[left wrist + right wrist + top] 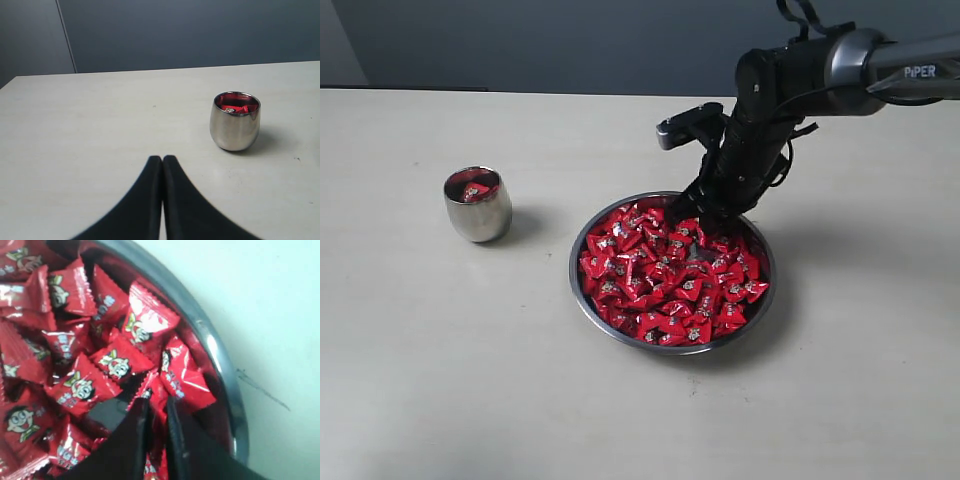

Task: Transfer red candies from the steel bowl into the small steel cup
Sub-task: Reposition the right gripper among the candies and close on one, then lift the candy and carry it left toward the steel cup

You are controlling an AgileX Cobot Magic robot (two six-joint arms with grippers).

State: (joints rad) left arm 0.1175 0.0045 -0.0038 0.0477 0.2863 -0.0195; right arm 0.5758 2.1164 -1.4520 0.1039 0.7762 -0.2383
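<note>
Right of the tabletop's (470, 380) middle sits the bowl (672, 350), its floor covered with candies (665, 280) except for a bare patch near the right claw. The right claw (705, 228) reaches down into the pile at the bowl's far side, near the rim, its arm coming in from the right edge. In the right wrist view its two dark fingers (135, 435) stand almost together, with only a narrow slot between them, and a candy (156, 390) is pinched in that slot, just inside the bowl's curved wall (220, 360). Other candies lie packed around the tips, touching them.

The cup (477, 210) stands upright toward the left edge, well apart from the bowl. A few candies (240, 107) lie inside it, showing just below its rim.

The left claw (162, 159) shows only in its own wrist view: the fingers are pressed together with nothing between them, above bare tabletop, with the cup (234, 127) ahead and off to one side.
</note>
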